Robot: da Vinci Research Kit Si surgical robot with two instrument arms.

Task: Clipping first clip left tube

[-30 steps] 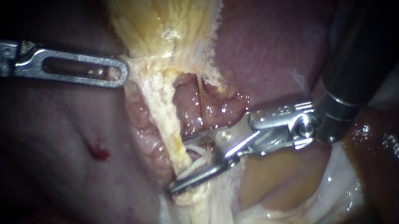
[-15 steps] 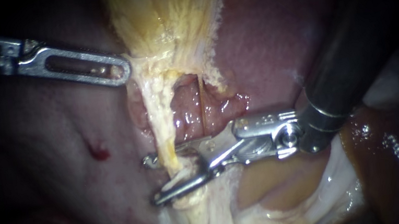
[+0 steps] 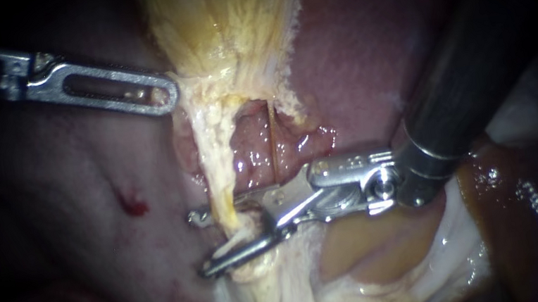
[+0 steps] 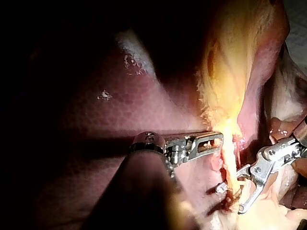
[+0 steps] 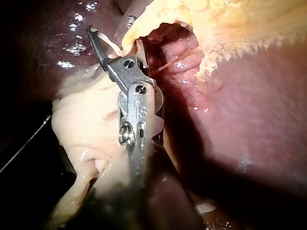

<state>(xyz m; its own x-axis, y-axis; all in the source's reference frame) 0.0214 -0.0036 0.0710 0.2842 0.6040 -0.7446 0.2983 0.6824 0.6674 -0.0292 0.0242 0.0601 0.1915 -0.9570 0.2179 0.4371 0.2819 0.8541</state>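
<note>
We see dull, brushed metal on the left instrument (image 3: 161, 96) and brighter, glinting metal on the right instrument (image 3: 199, 244), whose shaft looks dark and matt. The liver (image 3: 352, 39) is smooth and wet, and the gallbladder (image 3: 227, 15) is fibrous, stringy and glistening.

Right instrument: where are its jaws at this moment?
In the endoscope view the right instrument comes in from the upper right. Its open jaws straddle the pale left tube, below the gallbladder, slightly left of centre.

Shaft of left instrument (image 3: 165, 97) lost in darkness, shaft of right instrument (image 3: 200, 244) cut by edge, left tube (image 3: 219, 173) partly covered
</note>
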